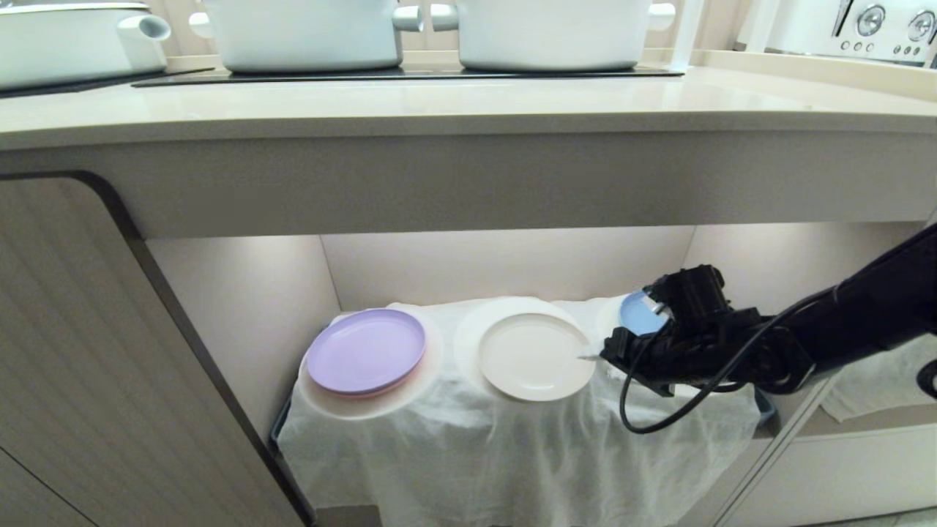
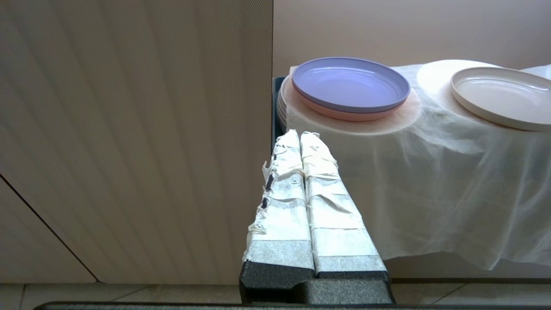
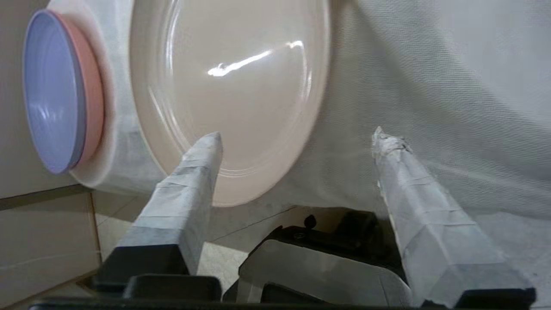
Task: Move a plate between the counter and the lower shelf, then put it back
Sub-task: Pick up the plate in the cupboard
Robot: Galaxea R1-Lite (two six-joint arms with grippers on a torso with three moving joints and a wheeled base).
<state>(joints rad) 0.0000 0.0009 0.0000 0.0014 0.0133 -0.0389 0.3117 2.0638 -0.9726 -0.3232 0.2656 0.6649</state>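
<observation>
Right of centre in the head view, the right hand (image 1: 594, 357) stands with fingers apart, empty, at the plate's (image 1: 536, 356) near rim. The plate rests on the cloth (image 1: 512, 454) in the lower shelf (image 1: 505, 267). It looks stiff, light and smooth; that overhanging rim seems the best hold.

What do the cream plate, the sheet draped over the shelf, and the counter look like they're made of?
The cream plate looks like plastic or melamine, possibly glazed ceramic: smooth surface with a soft streak of glare. The draped cloth seems a thin woven or non-woven fabric: it wrinkles, hangs in folds and shows a fine mesh texture. The counter appears to be polished stone or solid-surface: seamless, pale, lightly reflective.
</observation>
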